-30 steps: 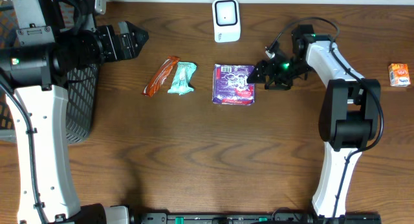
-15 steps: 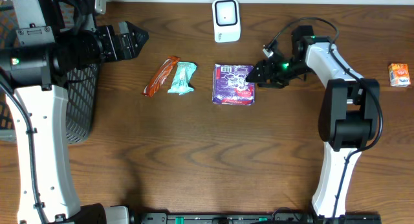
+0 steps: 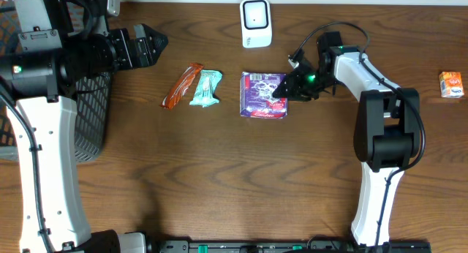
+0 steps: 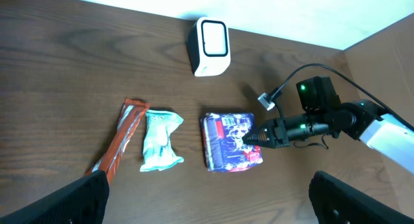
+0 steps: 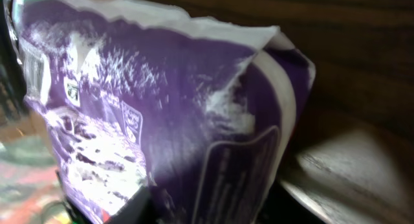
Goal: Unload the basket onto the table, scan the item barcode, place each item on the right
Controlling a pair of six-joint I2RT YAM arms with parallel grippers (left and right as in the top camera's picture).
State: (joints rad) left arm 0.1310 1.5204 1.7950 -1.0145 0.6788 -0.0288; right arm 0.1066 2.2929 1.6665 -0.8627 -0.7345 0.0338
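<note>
Right end effector [image 3: 282,90]: tips right on the purple packet [image 3: 261,96], can't tell whether they grip it.
Left end effector [image 3: 156,44]: spread wide, empty.

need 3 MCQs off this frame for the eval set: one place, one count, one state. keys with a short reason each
1. Where is the white scanner relative to the purple packet?
A. Behind it, by the table's far edge
B. In front of it, by the near edge
C. Lying on top of it

2. How many wrapped packets lie in the row in front of the scanner?
A. Two
B. Three
C. Five

3. The left gripper is:
A. Open, holding nothing
B. Shut on the purple packet
C. Shut on the scanner

Key:
1 A: the overhead view shows the scanner at the far edge, beyond the packet.
2 B: the row is the orange-red wrapper, the teal wrapper and the purple packet.
3 A: its fingers stand spread, off to the left of the row, with nothing between them.
</note>
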